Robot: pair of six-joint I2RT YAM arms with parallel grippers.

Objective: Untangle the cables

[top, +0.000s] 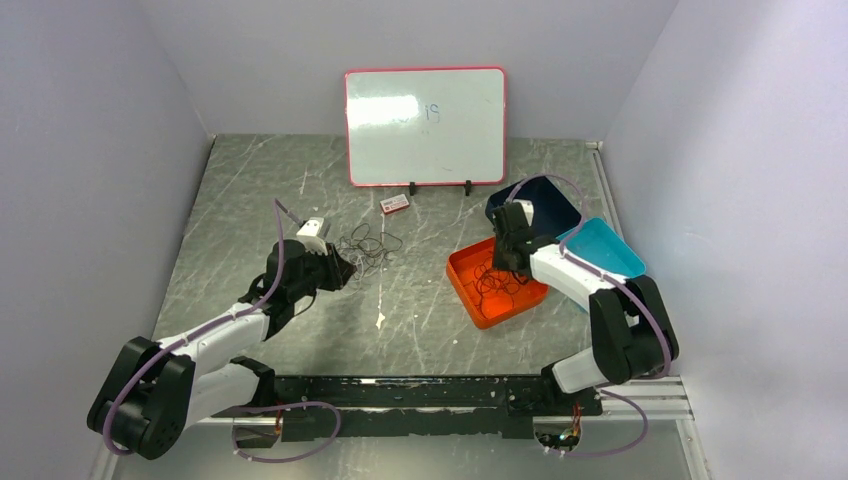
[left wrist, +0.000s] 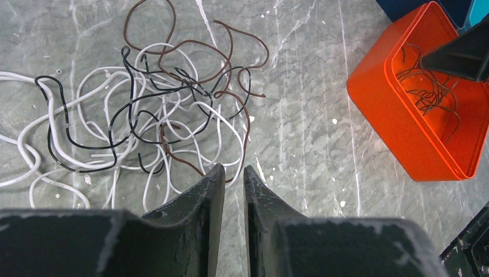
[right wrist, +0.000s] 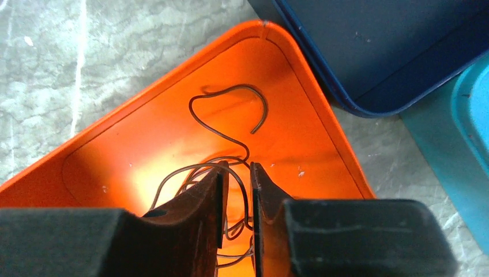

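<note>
A tangle of thin white, black and brown cables (top: 365, 245) (left wrist: 150, 109) lies loose on the grey table. My left gripper (top: 345, 270) (left wrist: 233, 168) hovers at the tangle's near edge. Its jaws stand a narrow gap apart with a loop of cable showing between them. An orange bin (top: 460, 275) (left wrist: 375, 98) (right wrist: 144, 92) holds several brown cables (top: 497, 285) (right wrist: 228, 92). My right gripper (top: 505, 262) (right wrist: 236, 166) is down inside that bin, slightly open. One brown cable loops loosely through the gap without being pinched.
A dark blue bin (top: 550, 200) (right wrist: 392, 46) and a teal bin (top: 605, 250) (right wrist: 467, 115) sit right behind the orange one. A whiteboard (top: 425, 125) stands at the back wall, with a small red and white object (top: 395, 204) in front of it.
</note>
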